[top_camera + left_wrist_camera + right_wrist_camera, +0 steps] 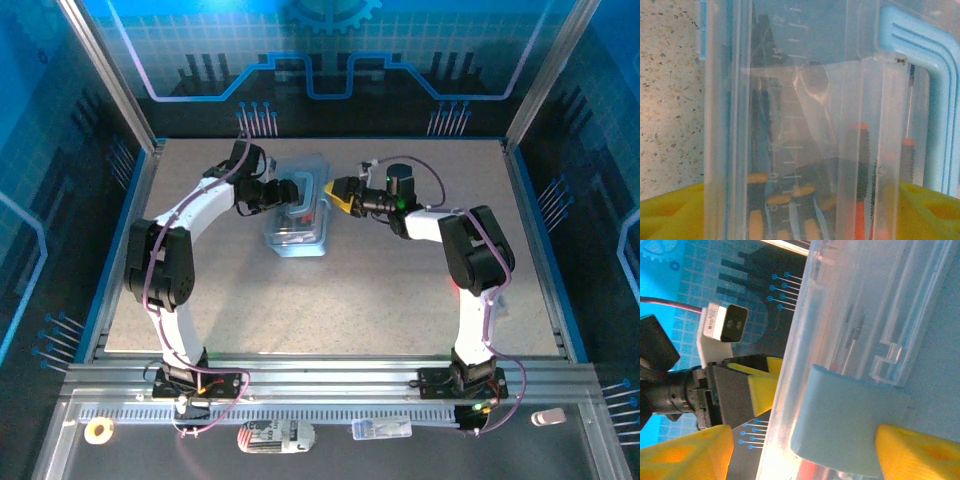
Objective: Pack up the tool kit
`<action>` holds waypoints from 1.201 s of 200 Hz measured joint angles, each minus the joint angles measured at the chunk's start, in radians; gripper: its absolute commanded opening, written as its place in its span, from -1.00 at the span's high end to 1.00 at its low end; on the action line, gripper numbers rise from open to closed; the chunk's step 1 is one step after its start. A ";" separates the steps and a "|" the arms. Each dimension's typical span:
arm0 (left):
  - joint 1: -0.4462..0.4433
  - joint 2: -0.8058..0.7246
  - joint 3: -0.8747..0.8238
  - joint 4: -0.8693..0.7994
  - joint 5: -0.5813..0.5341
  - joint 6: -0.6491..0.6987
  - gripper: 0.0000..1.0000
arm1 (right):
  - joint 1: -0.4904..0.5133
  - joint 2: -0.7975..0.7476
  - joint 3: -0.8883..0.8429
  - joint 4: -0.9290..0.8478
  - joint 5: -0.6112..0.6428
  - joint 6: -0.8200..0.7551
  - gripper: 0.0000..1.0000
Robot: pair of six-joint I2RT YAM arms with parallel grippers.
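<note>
The tool kit point(298, 225), a pale-blue translucent box with its lid down, lies mid-table between both arms. In the left wrist view the tool kit point(805, 100) spans the whole gap of my left gripper point(802, 200); both yellow fingers point(670, 215) press its sides. Black, orange-handled screwdrivers point(862, 175) show through the plastic, and the blue handle point(935, 75) is at the right. My right gripper point(805, 440) straddles a blue latch point(850, 425): the right finger point(920, 450) touches it, while the left finger stands off the clear wall. Seen from above, the left gripper point(285, 192) and right gripper point(340, 195) face each other across the box.
The speckled table point(400, 300) has free room in front of the box and at both sides. Blue panel walls and metal posts point(540, 80) bound it. A front rail point(330, 375) carries the arm bases; a tape roll point(98, 430) and small packets lie below it.
</note>
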 measured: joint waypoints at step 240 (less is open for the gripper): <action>-0.016 0.010 0.021 -0.017 -0.002 -0.001 -0.37 | 0.009 -0.074 0.051 -0.294 0.094 -0.117 0.16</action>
